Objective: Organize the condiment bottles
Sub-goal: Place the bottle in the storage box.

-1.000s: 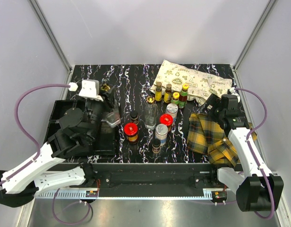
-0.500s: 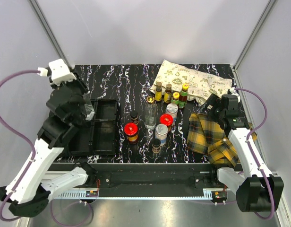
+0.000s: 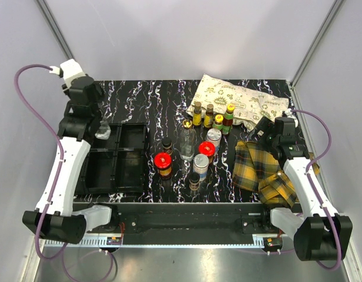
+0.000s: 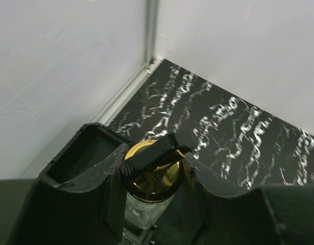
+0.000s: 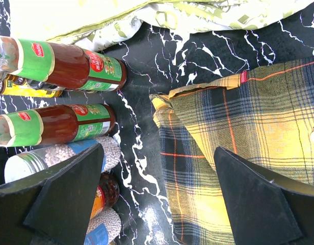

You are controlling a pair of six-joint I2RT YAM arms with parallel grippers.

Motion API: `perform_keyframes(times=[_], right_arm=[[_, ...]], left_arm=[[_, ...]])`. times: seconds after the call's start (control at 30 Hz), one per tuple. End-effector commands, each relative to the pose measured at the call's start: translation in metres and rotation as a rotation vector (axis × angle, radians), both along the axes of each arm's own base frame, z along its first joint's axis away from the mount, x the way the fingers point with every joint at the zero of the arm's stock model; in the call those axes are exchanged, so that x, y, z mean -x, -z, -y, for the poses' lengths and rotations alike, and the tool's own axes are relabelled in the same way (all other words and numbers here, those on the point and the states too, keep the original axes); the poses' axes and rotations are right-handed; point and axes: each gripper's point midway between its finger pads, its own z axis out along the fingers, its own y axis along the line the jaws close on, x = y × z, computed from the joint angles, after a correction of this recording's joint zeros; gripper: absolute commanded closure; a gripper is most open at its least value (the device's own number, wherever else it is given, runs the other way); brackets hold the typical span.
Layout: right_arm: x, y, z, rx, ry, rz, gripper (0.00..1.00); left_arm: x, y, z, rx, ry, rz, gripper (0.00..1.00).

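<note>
The left tool (image 3: 101, 126) is swinging out to the far left, pinched narrow on the small clear glass bottle with the gold cap (image 4: 153, 179), now over the back-middle bay of the black plastic compartment tray (image 3: 127, 173). That's one bottle nearly sorted. It's standing upright, long axis vertical, cap facing up; whether its base is touching down is hard to say. The right tool (image 5: 157, 199) is gaping wide, holding nothing

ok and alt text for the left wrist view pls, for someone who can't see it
The left tool grips a gold-capped clear bottle, seen from above. A compartment of the black tray shows to the bottle's left. Beyond lie the black marbled table and the white walls meeting at a corner.
</note>
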Motion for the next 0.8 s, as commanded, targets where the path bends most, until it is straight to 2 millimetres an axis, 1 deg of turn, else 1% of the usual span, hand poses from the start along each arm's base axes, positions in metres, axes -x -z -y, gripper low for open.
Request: perform_keyframes(times=[0.0,0.03,0.07,0.1,0.13,0.17,0.23,0.27,0.33,0.37,0.4,0.57,0.63,0.7,0.73,0.77], right_arm=[[-0.008,-0.010,0.000,-0.011,0.008,0.026,0.00],[-0.008,-0.010,0.000,-0.013,0.008,0.025,0.00],[-0.008,-0.009,-0.001,-0.015,0.006,0.019,0.00],[-0.009,-0.010,-0.002,-0.018,0.005,0.022,0.00],[-0.009,-0.009,-0.002,-0.019,0.003,0.019,0.00],[-0.010,-0.008,-0.001,-0.020,0.006,0.016,0.00],[-0.011,-0.008,-0.002,-0.022,0.004,0.014,0.00],[-0.011,-0.007,-0.002,-0.022,0.006,0.011,0.00],[-0.012,-0.006,-0.002,-0.023,0.007,0.009,0.00],[-0.013,-0.005,-0.002,-0.022,0.006,0.005,0.00],[-0.012,-0.006,-0.006,-0.039,-0.010,0.004,0.00],[-0.015,-0.005,-0.011,-0.062,-0.024,-0.006,0.00],[-0.015,-0.004,-0.011,-0.067,-0.024,-0.009,0.00],[-0.016,-0.004,-0.012,-0.072,-0.020,-0.008,0.00],[-0.015,-0.004,-0.011,-0.072,-0.016,-0.009,0.00],[-0.015,-0.003,-0.011,-0.076,-0.011,-0.009,0.00]], left_arm=[[0.009,-0.060,-0.034,0.079,-0.080,0.254,1.00],[0.010,-0.057,-0.040,0.097,-0.097,0.266,1.00],[0.011,-0.048,-0.048,0.103,-0.117,0.257,1.00],[0.016,-0.045,-0.061,0.106,-0.147,0.263,1.00],[0.016,-0.046,-0.067,0.115,-0.160,0.283,1.00],[0.019,-0.038,-0.078,0.117,-0.187,0.275,1.00],[0.022,-0.037,-0.088,0.119,-0.215,0.288,1.00],[0.025,-0.032,-0.098,0.117,-0.245,0.285,1.00],[0.027,-0.027,-0.107,0.116,-0.276,0.288,1.00],[0.030,-0.026,-0.115,0.115,-0.301,0.293,1.00],[0.031,-0.024,-0.119,0.116,-0.310,0.297,1.00],[0.032,-0.020,-0.138,0.113,-0.351,0.309,1.00],[0.030,-0.021,-0.142,0.106,-0.355,0.321,1.00],[0.025,-0.020,-0.147,0.103,-0.352,0.318,1.00],[0.023,-0.024,-0.149,0.098,-0.350,0.328,1.00],[0.018,-0.022,-0.151,0.099,-0.345,0.320,1.00]])
